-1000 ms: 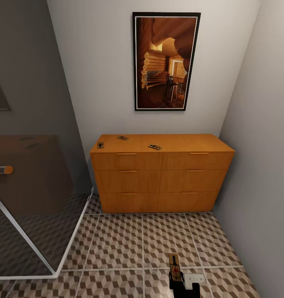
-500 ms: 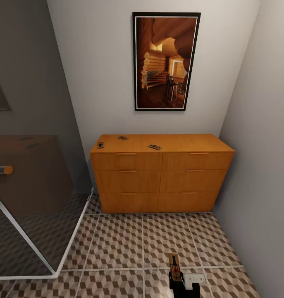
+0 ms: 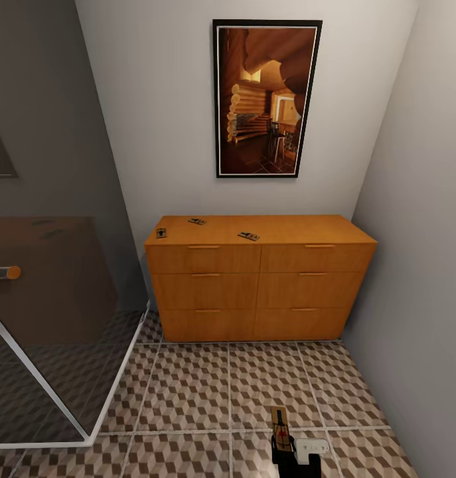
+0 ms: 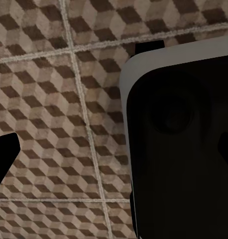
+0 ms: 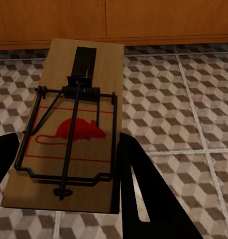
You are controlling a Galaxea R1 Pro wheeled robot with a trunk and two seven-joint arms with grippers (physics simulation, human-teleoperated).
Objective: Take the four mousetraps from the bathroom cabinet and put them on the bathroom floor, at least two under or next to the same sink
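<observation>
Tan wood makes up the board of the held mousetrap [image 5: 69, 129], a flat rectangle carrying a dark wire spring and bar, a black plate near its far end and a red mouse outline printed inside a thin red frame. In the right wrist view it lies between the two dark fingers [image 5: 144, 194] of the right gripper [image 5: 64, 169], which sit closed against its long edges, with the patterned bathroom floor [image 5: 183, 119] below it and the foot of the cabinet [image 5: 114, 20] beyond. The head view shows the same mousetrap [image 3: 279, 426] low in the picture, sticking out ahead of the right gripper [image 3: 287, 448] above the tiles. Four mousetraps can be counted in all: this one, and three lying apart from one another on the flat top of the orange-brown cabinet [image 3: 261, 285], one near the left edge [image 3: 161, 233], one further back [image 3: 197, 221] and one nearer the middle [image 3: 248, 236]. The cabinet has six drawers in two columns, all closed, each with one slim bar handle. One framed picture [image 3: 267, 98] hangs on the wall above it, and one glass shower panel [image 3: 55, 318] stands at the left. The left wrist view shows cube-pattern tiles and dark parts of the left arm; whether that claw is apart or together cannot be told.
</observation>
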